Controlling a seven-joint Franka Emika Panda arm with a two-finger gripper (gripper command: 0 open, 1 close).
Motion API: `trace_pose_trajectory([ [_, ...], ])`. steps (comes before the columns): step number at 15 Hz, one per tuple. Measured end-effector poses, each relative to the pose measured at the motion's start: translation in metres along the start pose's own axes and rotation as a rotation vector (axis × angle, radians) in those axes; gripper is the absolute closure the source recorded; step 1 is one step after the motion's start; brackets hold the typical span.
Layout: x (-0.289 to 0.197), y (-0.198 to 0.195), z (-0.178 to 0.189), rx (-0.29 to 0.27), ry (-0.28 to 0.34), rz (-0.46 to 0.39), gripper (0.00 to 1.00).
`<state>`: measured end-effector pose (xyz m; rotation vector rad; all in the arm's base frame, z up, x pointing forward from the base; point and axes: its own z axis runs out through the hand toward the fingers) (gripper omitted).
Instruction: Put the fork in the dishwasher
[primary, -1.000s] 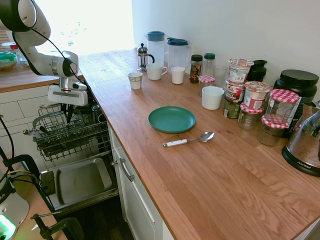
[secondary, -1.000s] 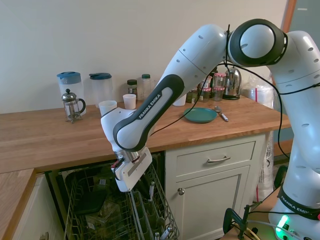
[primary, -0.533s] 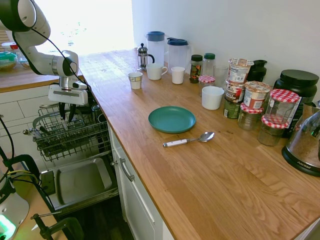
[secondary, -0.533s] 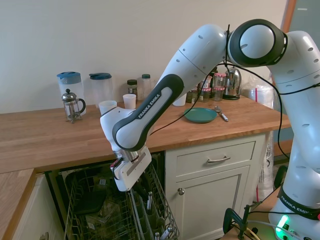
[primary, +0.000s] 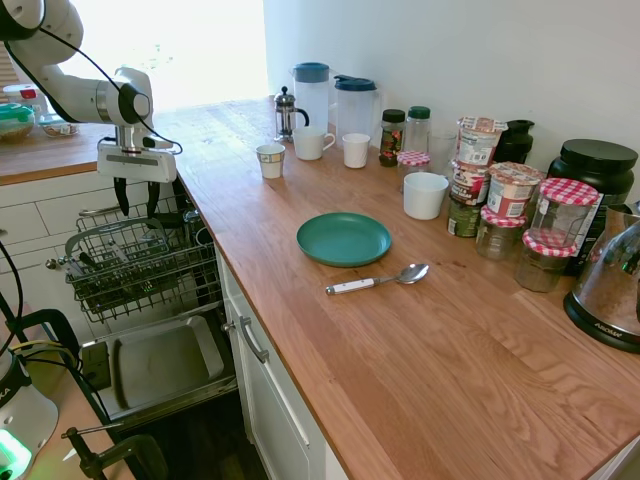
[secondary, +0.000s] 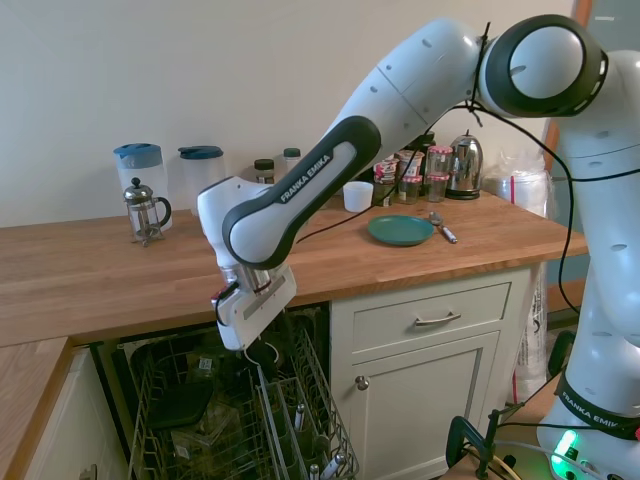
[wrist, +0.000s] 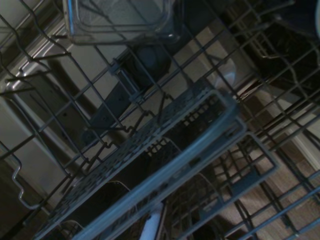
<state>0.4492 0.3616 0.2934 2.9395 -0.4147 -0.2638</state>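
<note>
The dishwasher stands open under the counter, with its dark wire rack (primary: 140, 265) pulled out over the grey drop-down door (primary: 160, 365). My gripper (primary: 136, 196) hangs open a little above the rack's back edge, with nothing between its fingers. A slim pale handle (secondary: 299, 415), which looks like the fork, stands upright in the cutlery basket below the gripper (secondary: 252, 352). The wrist view looks down into the grey basket (wrist: 165, 150), and the pale handle (wrist: 150, 227) shows at its lower edge.
A teal plate (primary: 343, 238) and a white-handled spoon (primary: 375, 281) lie on the wooden counter (primary: 400, 360). Cups, pitchers and jars (primary: 500, 200) line the wall. White drawers with metal handles (primary: 252, 340) stand right of the dishwasher.
The gripper has risen out of the rack to above it and opened. The pale handle stays in the basket.
</note>
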Motion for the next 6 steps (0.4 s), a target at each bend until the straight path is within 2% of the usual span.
trace_pose_trajectory([
  [6, -0.008, 0.04, -0.06, 0.058, 0.088, 0.07, 0.0],
])
